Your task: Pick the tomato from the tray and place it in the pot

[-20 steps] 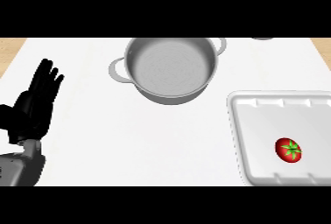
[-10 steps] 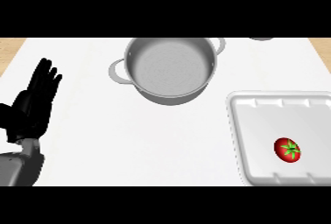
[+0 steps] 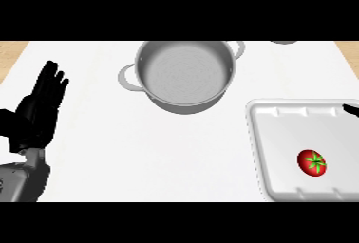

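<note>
A red tomato [image 3: 313, 162] with a green stem lies in the lower right part of the white tray [image 3: 288, 128], at the counter's right. The grey two-handled pot [image 3: 184, 105] stands at the top centre with nothing inside. My left hand [image 3: 36, 116] rests open at the left edge, fingers up, far from both. Only a small black tip of my right hand [image 3: 351, 110] shows at the right edge, over the tray's far right rim and above the tomato.
The white counter [image 3: 140, 161] spreads between the hand, pot and tray. A small grey object [image 3: 284, 42] peeks in at the top edge, right of the pot. Wood shows at both upper corners beyond the counter.
A black tip of my right hand has come into view at the right edge over the tray. The left hand, pot, tray and tomato have not moved.
</note>
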